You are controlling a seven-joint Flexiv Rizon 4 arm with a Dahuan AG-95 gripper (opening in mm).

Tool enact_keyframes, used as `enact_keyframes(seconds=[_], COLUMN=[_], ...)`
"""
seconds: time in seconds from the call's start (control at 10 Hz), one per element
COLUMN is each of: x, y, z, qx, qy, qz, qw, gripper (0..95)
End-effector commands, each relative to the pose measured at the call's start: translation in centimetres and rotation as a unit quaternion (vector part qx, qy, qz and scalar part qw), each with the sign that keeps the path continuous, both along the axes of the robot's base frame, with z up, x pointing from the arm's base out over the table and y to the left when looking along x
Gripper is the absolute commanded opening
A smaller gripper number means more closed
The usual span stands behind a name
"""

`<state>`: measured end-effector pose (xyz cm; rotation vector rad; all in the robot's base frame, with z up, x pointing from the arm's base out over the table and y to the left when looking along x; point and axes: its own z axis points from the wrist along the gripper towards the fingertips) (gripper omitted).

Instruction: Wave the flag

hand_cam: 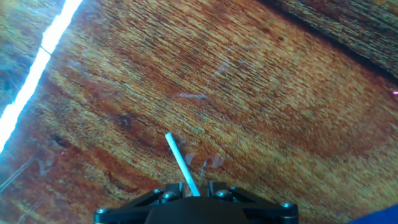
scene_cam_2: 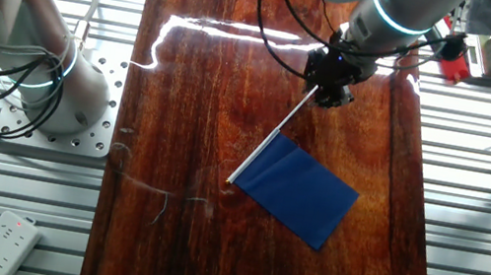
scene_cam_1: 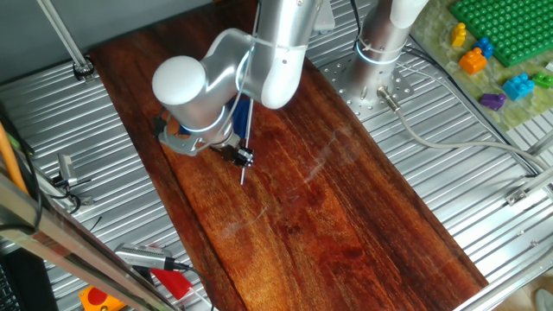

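Jaws point(hand_cam: 194, 194) clamp flag point(scene_cam_2: 301, 192) stick, cloth end slanting away.

Green baseplate point(scene_cam_1: 505, 30), toy bricks point(scene_cam_1: 473, 60), perhaps power strip point(scene_cam_2: 0, 241).

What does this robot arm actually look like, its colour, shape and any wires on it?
The arm is made of smooth, rounded silver-grey tubes with a bulging white cap at one joint. A thin glowing light-blue ring circles a joint in the other fixed view. Black cables loop beside the wrist. The gripper is small, black and blocky, with two short dark fingers studded with screws.
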<state>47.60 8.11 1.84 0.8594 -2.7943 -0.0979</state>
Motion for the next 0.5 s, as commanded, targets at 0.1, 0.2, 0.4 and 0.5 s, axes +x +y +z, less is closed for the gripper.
enact_keyframes(seconds=[0.1,0.2,0.4,0.5], x=[-0.03,-0.03,-0.03,-0.03], y=[-0.03,-0.03,-0.03,-0.03], z=[0.01,0.01,0.01,0.01], qx=[-0.001,0.001,0.012,0.016], qy=[-0.001,-0.001,-0.015,-0.026], qz=[0.000,0.001,0.025,0.052], qw=[1.0000,1.0000,0.9995,0.9982], gripper=[19.0,19.0,19.0,19.0])
